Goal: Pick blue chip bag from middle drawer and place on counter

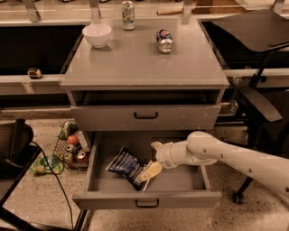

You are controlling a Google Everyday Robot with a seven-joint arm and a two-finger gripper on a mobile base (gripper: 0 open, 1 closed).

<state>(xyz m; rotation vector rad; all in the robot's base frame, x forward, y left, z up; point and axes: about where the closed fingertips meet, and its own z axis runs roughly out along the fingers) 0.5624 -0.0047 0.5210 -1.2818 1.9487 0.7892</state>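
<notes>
The blue chip bag (124, 164) lies crumpled in the left half of the open middle drawer (146, 200). My gripper (152, 159) reaches into the drawer from the right, low inside the box. It is open. The lower finger (149, 172) lies at the bag's right edge and the upper finger (156, 145) stands behind it, clear of the bag. The counter (140, 61) is the grey top slab above the drawers.
On the counter stand a white bowl (97, 34), an upright can (128, 9) and a soda can (164, 39) on its side. A taller drawer front (145, 116) above is closed. A wire basket (70, 148) of items sits on the floor at left. A chair (255, 40) stands at right.
</notes>
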